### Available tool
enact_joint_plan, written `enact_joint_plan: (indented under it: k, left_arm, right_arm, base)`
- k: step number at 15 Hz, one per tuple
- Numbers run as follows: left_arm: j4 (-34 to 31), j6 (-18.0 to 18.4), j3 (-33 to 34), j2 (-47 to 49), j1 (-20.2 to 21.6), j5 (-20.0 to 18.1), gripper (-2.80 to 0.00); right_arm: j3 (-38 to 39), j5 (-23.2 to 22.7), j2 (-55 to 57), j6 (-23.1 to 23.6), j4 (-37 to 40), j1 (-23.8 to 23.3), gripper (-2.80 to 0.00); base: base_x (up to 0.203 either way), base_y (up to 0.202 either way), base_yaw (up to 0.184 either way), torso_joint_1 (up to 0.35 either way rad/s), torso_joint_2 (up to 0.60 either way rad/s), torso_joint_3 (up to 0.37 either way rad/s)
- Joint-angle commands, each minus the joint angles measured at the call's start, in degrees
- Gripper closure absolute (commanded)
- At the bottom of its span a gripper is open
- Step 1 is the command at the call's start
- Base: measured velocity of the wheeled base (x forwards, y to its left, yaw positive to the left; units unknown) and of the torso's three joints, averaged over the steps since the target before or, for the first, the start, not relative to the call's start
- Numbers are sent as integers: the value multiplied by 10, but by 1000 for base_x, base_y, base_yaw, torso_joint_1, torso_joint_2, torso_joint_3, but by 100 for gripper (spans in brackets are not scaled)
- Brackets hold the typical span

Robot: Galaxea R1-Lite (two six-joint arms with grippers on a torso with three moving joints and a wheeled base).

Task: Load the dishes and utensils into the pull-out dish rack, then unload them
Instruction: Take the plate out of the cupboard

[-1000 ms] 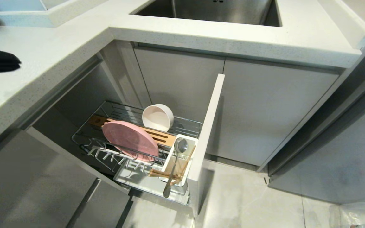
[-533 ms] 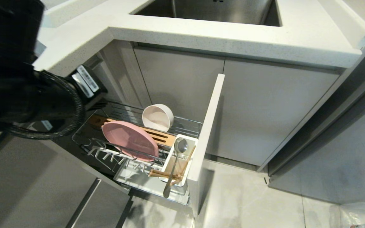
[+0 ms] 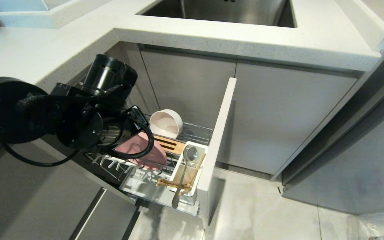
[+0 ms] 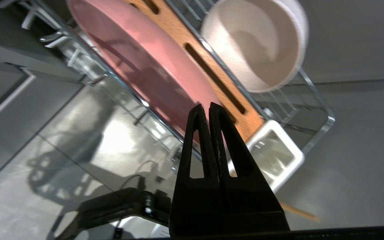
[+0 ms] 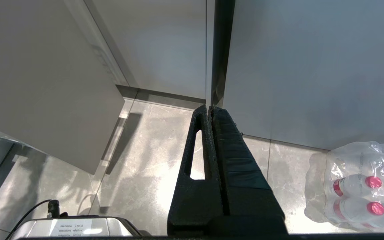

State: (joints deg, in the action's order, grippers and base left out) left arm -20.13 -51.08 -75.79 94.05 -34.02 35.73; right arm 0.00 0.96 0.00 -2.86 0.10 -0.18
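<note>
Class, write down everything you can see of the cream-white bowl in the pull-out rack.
The cream-white bowl is deep and round with plain straight sides, matte like ceramic or plastic, and empty. It lies tipped on its side at the back of the chrome wire rack, with its opening turned toward the pink plate. It rests against the wires beside the slotted wooden strip. No gripper touches it.

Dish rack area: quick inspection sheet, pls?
Surface: pull-out dish rack drawn out under pale countertop.
Job's things: cream bowl on its side in rack; spoon and chopsticks in white cup; pink plate in rack.
Grippers: left claw shut, empty, over plate; right claw shut, near floor.
Cables: black cable on left arm.
Surroundings: sink, bottled-water pack.
</note>
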Motion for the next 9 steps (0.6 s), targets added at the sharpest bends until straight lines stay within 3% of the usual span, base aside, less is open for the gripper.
enact_joint_plan:
  k: [1,9]
  left_arm:
    - [-1,-4,-2,19,4,6,-280]
    - [15,-18,-5,47,20,4,-280]
  right_arm:
    - [1,0,0,0,0,0,0]
    - [1,0,0,0,0,0,0]
  base:
    - [0,0,0,0,0,0]
    - [0,0,0,0,0,0]
